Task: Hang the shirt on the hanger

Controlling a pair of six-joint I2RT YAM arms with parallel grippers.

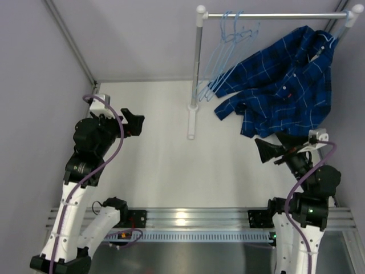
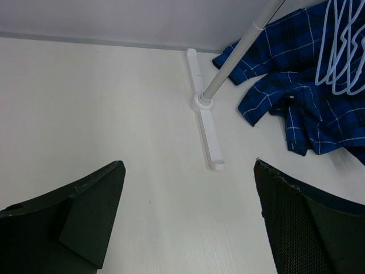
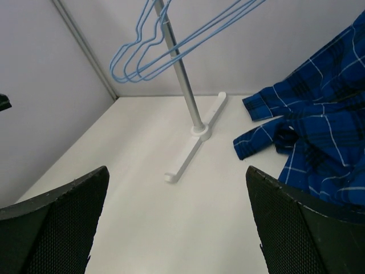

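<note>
Reaching in from 8 o'clock in the top view, the left arm (image 1: 91,148) is bent at the elbow, and the left pincer (image 1: 138,123) points toward 3 o'clock above the bare white bench (image 1: 165,171). Its fingers are spread wide with nothing between them, as the left wrist view confirms. The right arm (image 1: 316,182) rises from 5 o'clock and folds back. The right pincer (image 1: 263,151) aims toward 9 o'clock, just beside the lower hem of the shirt (image 1: 285,91), its fingers likewise wide apart and empty. The shirt sits at 1 to 2 o'clock. Its collar end is up by the right end of the rail (image 1: 274,15), where the hanger (image 1: 336,31) hooks on, and its sleeves and tail slump onto the bench. Whether the wire runs through both shoulders cannot be told. Spare hangers (image 1: 231,35) dangle near the post (image 1: 198,57) at 12 o'clock.
</note>
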